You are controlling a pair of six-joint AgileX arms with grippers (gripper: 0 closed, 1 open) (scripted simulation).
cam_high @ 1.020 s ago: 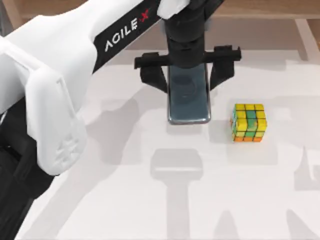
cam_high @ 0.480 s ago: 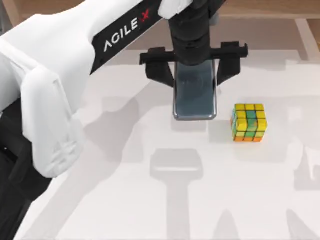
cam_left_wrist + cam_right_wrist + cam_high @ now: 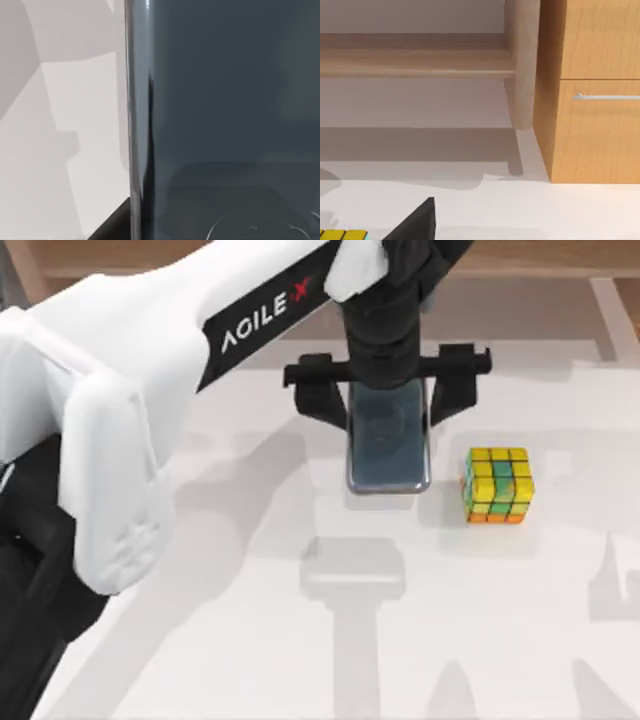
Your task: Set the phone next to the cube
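Left hand (image 3: 388,390) at the far middle of the table (image 3: 250,640), fingers pinching the phone (image 3: 388,440) by its long sides near the far end, so the near end sticks out toward the camera and sits just left of the cube (image 3: 498,485), a narrow gap between them. Gripped that way, probably, to keep the flat body level and bring it down alongside the cube without knocking it; whether already resting on the table or just above, cannot tell. Glossy dark blue-grey face, thin silvery rim (image 3: 131,125), rounded corners, longer than the cube. Yellow, green and orange stickers on black edges on the cube, its yellow corner (image 3: 342,234) catching the right wrist view.
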